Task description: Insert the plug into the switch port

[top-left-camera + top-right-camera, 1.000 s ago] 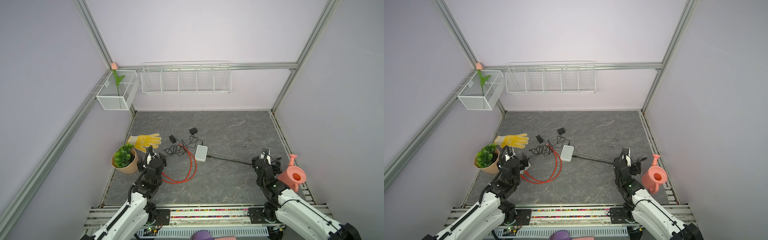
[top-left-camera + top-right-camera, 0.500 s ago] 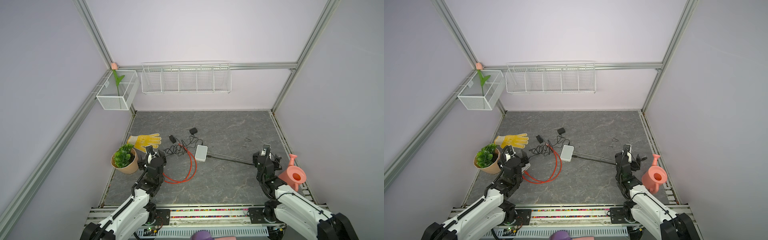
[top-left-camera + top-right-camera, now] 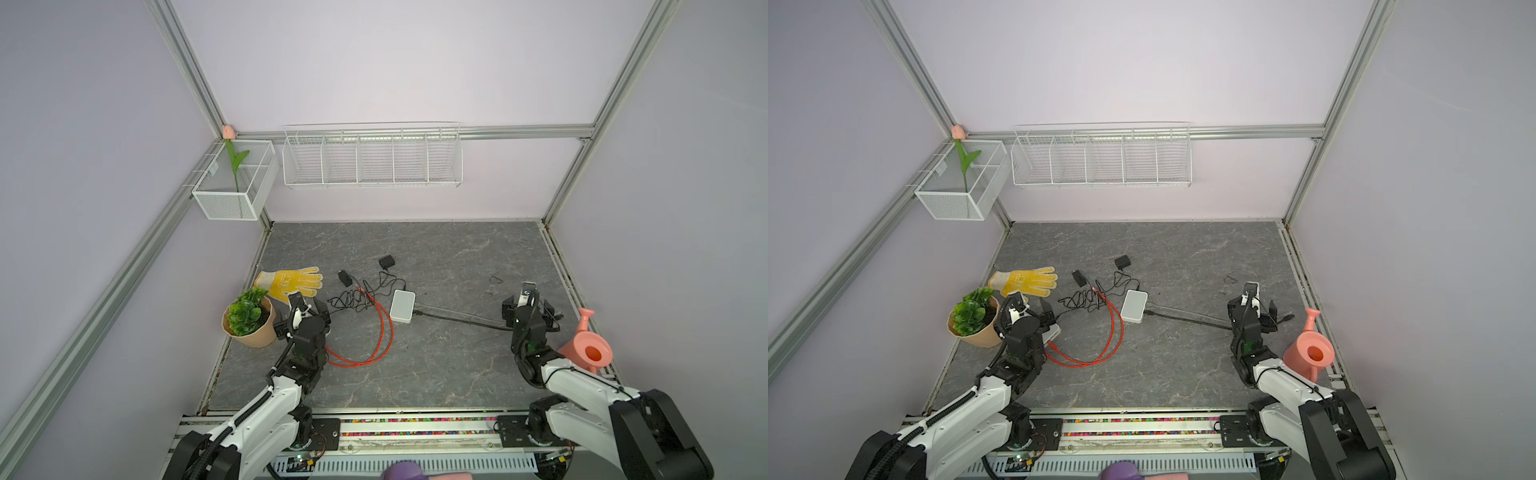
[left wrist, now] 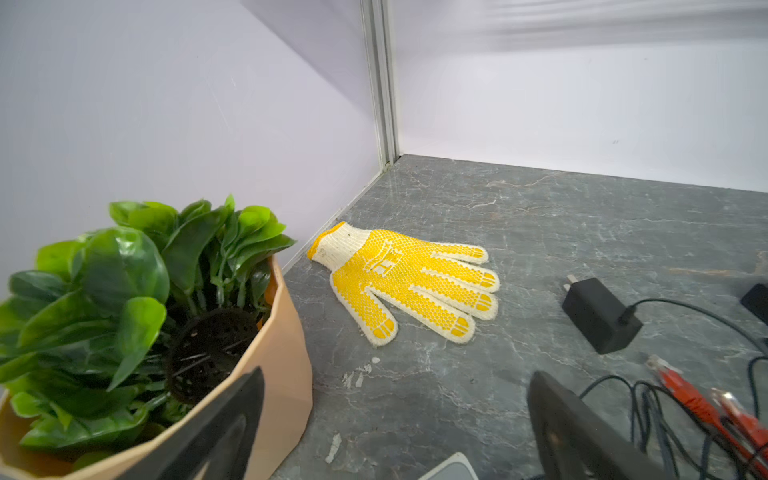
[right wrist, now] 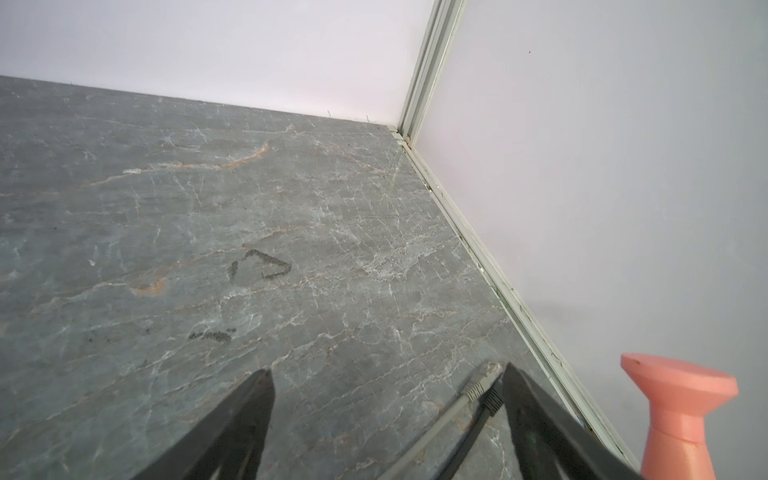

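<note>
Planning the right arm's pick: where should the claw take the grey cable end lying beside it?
Probably at the ribbed collar of the grey cable end, from above, open right claw straddling it crosswise: it lies flat on the table, and the collar looks stiffest.

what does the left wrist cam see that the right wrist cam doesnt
Only the left wrist view: the potted plant, the yellow glove, a black adapter, the red cable with its plugs, and tangled black wire.
Only the right wrist view: the pink watering can, two cable ends beside one finger of the right pincer, and dark marks on the surface.
Both: the grey table, lilac walls meeting at a metal post, and an open, empty pincer; in the left wrist view it is the left pincer.
</note>
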Action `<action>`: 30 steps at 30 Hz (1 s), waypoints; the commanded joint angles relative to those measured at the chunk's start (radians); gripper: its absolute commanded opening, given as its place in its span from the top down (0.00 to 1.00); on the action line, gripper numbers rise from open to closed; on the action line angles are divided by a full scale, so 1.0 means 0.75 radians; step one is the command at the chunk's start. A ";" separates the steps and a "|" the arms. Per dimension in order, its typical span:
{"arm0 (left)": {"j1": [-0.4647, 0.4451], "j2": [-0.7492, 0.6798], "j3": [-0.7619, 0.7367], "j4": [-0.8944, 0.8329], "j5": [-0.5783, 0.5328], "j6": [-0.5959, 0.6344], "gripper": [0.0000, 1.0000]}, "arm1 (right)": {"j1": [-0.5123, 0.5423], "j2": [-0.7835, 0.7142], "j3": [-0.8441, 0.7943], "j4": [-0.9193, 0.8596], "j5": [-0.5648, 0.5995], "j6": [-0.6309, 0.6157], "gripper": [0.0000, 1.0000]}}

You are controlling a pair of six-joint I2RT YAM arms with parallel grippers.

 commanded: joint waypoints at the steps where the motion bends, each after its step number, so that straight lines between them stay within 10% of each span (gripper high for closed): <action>1: 0.076 0.019 -0.015 0.105 0.074 -0.027 0.01 | -0.028 0.066 -0.020 0.233 -0.069 -0.050 0.11; 13: 0.268 0.242 -0.056 0.496 0.198 -0.060 0.01 | -0.103 0.557 -0.032 0.920 -0.160 -0.114 0.11; 25: 0.316 0.813 -0.130 1.290 0.341 0.041 0.01 | -0.146 0.607 -0.125 1.053 -0.451 -0.153 0.11; 30: 0.307 0.746 -0.180 1.287 0.431 0.074 0.01 | -0.144 0.633 -0.112 1.055 -0.453 -0.157 0.11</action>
